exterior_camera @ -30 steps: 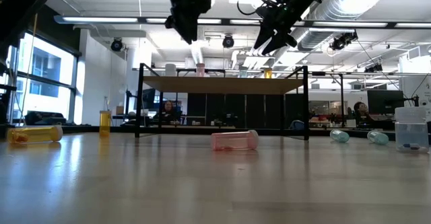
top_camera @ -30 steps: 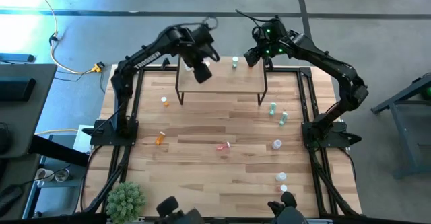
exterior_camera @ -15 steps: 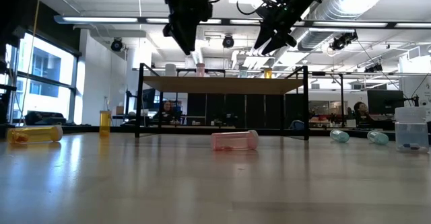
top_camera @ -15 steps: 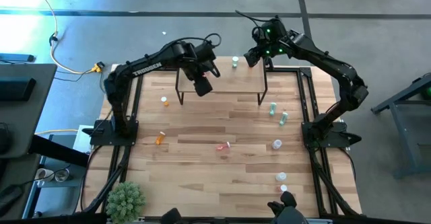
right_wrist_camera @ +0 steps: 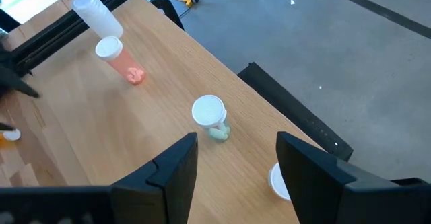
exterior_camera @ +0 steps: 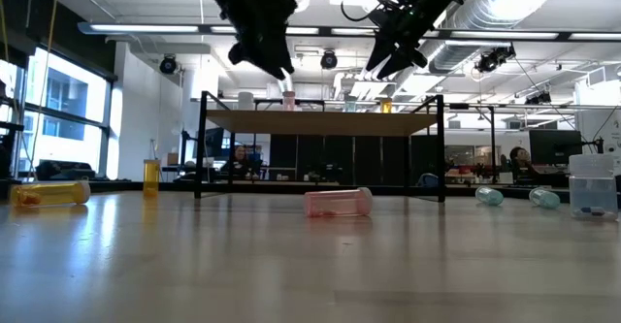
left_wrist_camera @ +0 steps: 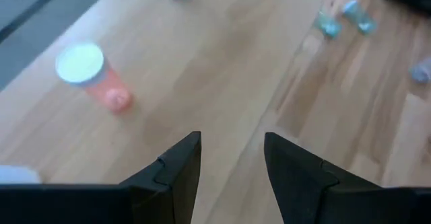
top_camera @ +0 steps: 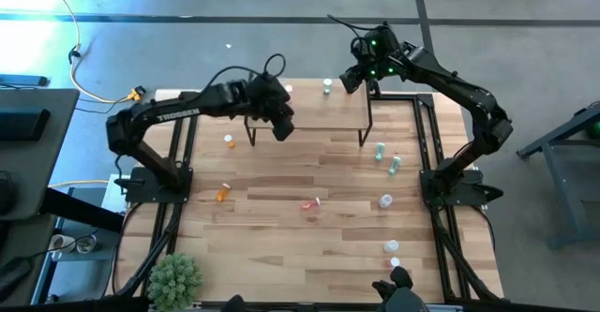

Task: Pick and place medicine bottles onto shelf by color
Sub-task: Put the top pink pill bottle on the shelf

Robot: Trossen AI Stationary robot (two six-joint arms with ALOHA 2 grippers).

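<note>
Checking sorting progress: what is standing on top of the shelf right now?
On the shelf: clear bottle, pink bottle, green bottle, all upright. A fourth cap sits partly behind the right gripper's finger.

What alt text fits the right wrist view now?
The right gripper, jaws open and empty, hovers over the shelf. On it stand a green bottle, a pink bottle and a clear bottle.

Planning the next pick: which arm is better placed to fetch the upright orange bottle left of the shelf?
Left. Its open, empty left gripper hangs over the left part of the shelf; the right gripper hovers over the shelf's far end.
</note>
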